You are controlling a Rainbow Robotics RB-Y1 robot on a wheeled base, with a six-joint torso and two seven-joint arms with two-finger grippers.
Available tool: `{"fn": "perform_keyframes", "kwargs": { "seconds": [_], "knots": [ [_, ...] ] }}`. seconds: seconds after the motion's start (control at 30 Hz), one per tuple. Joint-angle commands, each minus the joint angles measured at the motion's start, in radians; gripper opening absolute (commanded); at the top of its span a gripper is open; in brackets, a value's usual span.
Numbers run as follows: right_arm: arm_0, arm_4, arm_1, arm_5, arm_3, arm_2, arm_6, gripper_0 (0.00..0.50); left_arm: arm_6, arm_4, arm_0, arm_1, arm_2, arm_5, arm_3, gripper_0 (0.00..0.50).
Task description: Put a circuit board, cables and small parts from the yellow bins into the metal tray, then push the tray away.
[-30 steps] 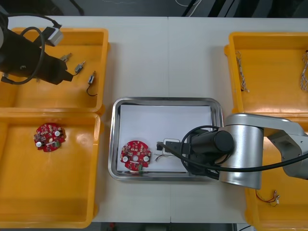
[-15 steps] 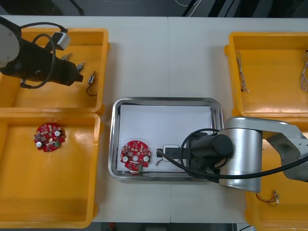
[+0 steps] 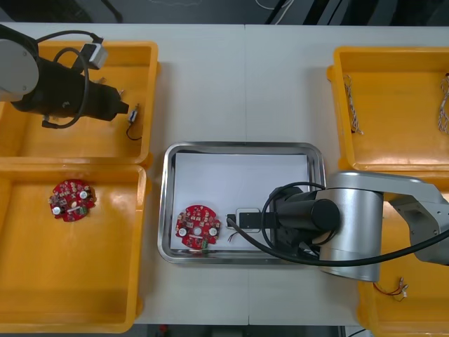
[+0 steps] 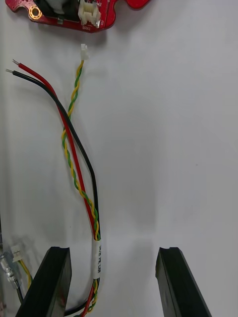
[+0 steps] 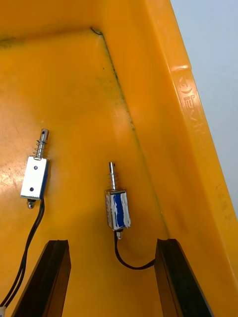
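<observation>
Yellow bin (image 5: 74, 99) floor (reads orange here) lies under the left gripper (image 5: 111, 243) in the left wrist view. Its fingers (image 5: 54, 277) are spread wide, nothing between the pads. Blue-banded small metal part (image 5: 117, 209) lies just ahead of the tips, in line with the gap and close to the bin's side wall. A black lead curls off the end nearest the gripper. Plain silver small metal part (image 5: 34, 177) lies beside it, apart, with its own black lead running back past one finger.

Right wrist view: right gripper (image 4: 114, 250) is low over the white inside of the metal tray (image 4: 173, 124), jaws spread, pinching nothing. Cable bundle (image 4: 79, 173) (red, black, twisted yellow-green) lies flat on the white. It runs back through the gap, hugging one finger and well clear of the other; contact with that finger can't be confirmed. White plug (image 4: 85, 51) on the twisted pair sits just short of the red circuit board (image 4: 64, 12).

Front view: left gripper is down in the far left bin, near its right wall, at the small parts. Right arm (image 3: 351, 225) reaches over the tray's near right corner, gripper just beside the board. Board lies in the near left part of the tray. Second circuit board (image 3: 70, 199) is in the near left bin. Twisted blue and white cables (image 3: 354, 105) are in the far right bin, and a red and yellow cable (image 3: 389, 288) in the near right one.
</observation>
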Motion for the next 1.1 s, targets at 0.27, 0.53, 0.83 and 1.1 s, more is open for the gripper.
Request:
{"fn": "perform_keyframes", "kwargs": {
  "seconds": [0.27,0.53,0.83,1.1],
  "knots": [
    [-0.030,-0.025,-0.013,0.059,-0.100,-0.090,0.017,0.500,-0.043,0.031,-0.004,-0.013,-0.030,-0.086,0.066,0.500],
    [-0.028,-0.196,0.029,0.265,-0.132,-0.319,0.009,0.500,-0.032,0.031,-0.004,-0.013,-0.100,-0.176,0.113,0.500],
    [-0.028,-0.331,0.118,0.615,-0.123,-0.653,-0.011,0.500,-0.031,0.029,-0.004,-0.014,-0.136,-0.212,0.132,0.500],
    [-0.028,-0.325,0.177,0.711,-0.119,-0.876,-0.020,0.500,-0.023,0.025,-0.004,-0.014,-0.159,-0.233,0.133,0.500]
  ]
}}
